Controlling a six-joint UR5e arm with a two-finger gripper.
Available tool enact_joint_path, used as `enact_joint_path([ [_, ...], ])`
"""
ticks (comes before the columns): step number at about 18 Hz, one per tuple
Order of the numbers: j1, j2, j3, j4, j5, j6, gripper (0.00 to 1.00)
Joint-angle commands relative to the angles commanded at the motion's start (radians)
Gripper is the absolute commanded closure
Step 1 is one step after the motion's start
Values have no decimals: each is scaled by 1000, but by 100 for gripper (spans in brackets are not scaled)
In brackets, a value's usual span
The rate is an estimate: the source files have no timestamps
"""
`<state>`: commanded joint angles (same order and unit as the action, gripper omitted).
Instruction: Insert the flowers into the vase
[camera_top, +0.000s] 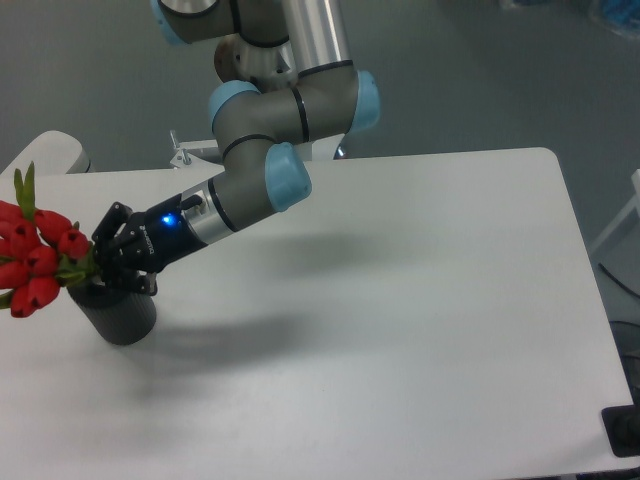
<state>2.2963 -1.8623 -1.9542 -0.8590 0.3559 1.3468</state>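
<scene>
The black vase stands upright near the left edge of the white table. The flowers, red buds with green leaves, stick out up and to the left from the vase's mouth; their stems are hidden behind the gripper and the rim. My gripper sits right over the vase's top, shut on the flowers just below the buds. Its fingers are dark and partly blend with the vase.
The arm reaches from its base at the back of the table down to the left. A pale rounded object lies beyond the table's back-left corner. A dark item sits at the frame's right edge.
</scene>
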Motion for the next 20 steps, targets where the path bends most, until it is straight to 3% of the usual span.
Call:
enact_joint_path([
  [2,3,0,-14,0,0,2,27],
  [6,15,6,-31,0,0,2,20],
  [20,98,58,-87,-2,-2,0,8],
])
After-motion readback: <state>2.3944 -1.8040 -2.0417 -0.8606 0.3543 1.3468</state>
